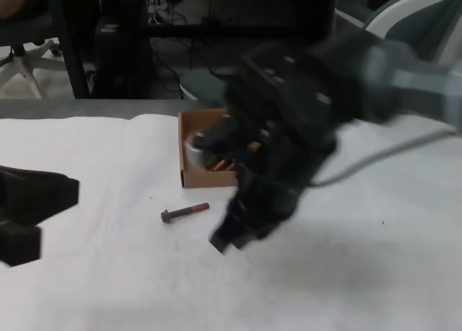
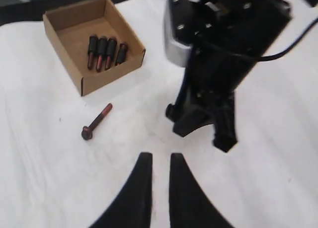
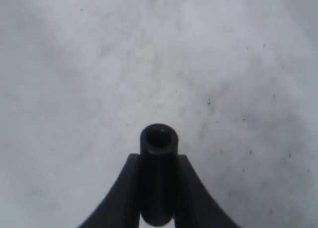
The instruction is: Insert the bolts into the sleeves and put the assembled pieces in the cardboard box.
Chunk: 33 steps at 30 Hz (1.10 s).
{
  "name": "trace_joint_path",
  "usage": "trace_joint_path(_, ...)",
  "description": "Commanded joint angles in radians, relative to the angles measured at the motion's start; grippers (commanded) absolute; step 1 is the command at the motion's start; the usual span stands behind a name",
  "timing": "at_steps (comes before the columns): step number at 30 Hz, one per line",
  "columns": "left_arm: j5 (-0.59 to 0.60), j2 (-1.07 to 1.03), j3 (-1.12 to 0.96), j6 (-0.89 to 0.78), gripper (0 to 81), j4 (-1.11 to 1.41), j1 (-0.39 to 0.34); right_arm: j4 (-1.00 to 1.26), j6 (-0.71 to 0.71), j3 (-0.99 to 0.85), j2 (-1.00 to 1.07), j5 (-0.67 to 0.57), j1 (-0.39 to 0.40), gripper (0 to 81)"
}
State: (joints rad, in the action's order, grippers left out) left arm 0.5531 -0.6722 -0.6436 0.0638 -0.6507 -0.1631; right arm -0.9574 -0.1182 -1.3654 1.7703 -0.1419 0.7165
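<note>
Cardboard box holds four assembled pieces; right tool pinches sleeve, left tool parted.

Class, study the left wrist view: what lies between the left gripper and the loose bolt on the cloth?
Only bare white cloth lies between the left gripper and the bolt; the left wrist view shows it.

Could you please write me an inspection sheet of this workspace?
Surface: white cloth, lightly speckled.
Job's things: cardboard box holding four assembled pieces; one loose bolt lying on the cloth near it; one sleeve in the right gripper.
Clutter: nothing seen.
Grippers: right gripper shut on the sleeve; left gripper slightly open, empty.
Cables: one cable trailing from the right arm.
Surroundings: office chair behind the bench.
</note>
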Motion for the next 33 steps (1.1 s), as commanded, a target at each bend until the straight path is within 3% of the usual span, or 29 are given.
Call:
trace_joint_path(1, -0.016, -0.082, -0.001, 0.067, 13.7, 0.028, 0.001, 0.095, 0.051, 0.131, -0.131, -0.014, 0.011, 0.4)
trace_joint_path(3, -0.014, -0.145, -0.001, 0.129, 14.8, 0.043, 0.001, 0.144, 0.08, 0.223, -0.209, -0.014, 0.011, 0.4)
trace_joint_path(5, -0.014, -0.208, -0.006, 0.193, 22.1, 0.05, 0.001, 0.177, 0.118, 0.305, -0.282, -0.014, 0.011, 0.4)
trace_joint_path(7, -0.014, -0.277, -0.02, 0.235, 35.3, 0.045, -0.002, 0.194, 0.137, 0.369, -0.346, -0.014, 0.011, 0.4)
trace_joint_path(9, -0.021, -0.359, -0.044, 0.266, 55.9, 0.041, -0.015, 0.199, 0.147, 0.428, -0.412, -0.014, 0.011, 0.4)
trace_joint_path(11, -0.08, -0.448, -0.078, 0.29, 70.0, 0.043, -0.044, 0.198, 0.149, 0.475, -0.466, -0.014, 0.011, 0.4)
trace_joint_path(15, -0.181, -0.606, -0.163, 0.433, 70.0, 0.043, -0.123, 0.198, 0.165, 0.539, -0.568, -0.042, 0.011, 0.4)
trace_joint_path(20, -0.293, -0.74, -0.271, 0.447, 68.3, -0.009, -0.217, 0.192, 0.165, 0.563, -0.65, -0.06, 0.011, 0.4)
trace_joint_path(23, -0.355, -0.789, -0.31, 0.539, 68.3, -0.035, -0.262, 0.192, 0.165, 0.563, -0.678, -0.063, 0.011, 0.4)
trace_joint_path(33, -0.444, -0.815, -0.329, 0.59, 68.3, -0.035, -0.277, 0.192, 0.163, 0.563, -0.693, -0.066, 0.011, 0.4)
